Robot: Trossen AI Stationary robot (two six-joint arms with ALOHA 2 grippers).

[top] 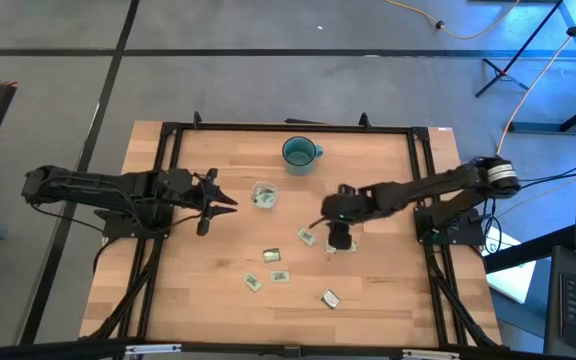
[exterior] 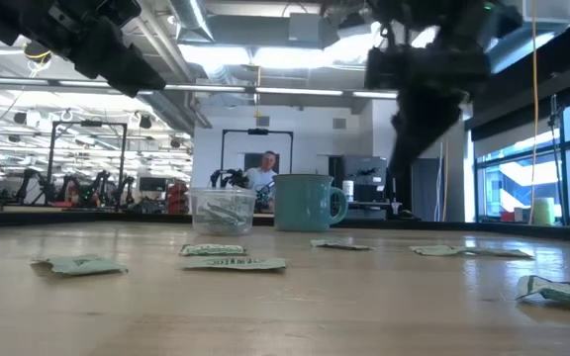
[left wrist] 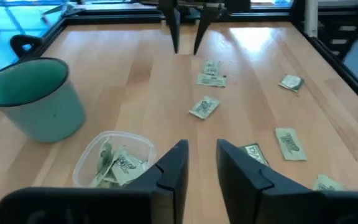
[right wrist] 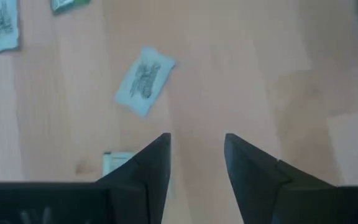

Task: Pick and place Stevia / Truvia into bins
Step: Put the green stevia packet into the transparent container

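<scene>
Several pale green and white Stevia packets lie flat on the wooden table: one beside my right gripper, others nearer the near edge. The clear tub stands right of my left gripper and holds a few packets. My left gripper is open, level, just short of the tub. My right gripper points down over the table, open; one packet lies ahead of its fingers, and another peeks out beside one finger.
A teal mug stands behind the tub toward the far edge, its handle to the right. A black frame runs around the tabletop. In the low view the tub and mug stand mid-table, with a person far behind.
</scene>
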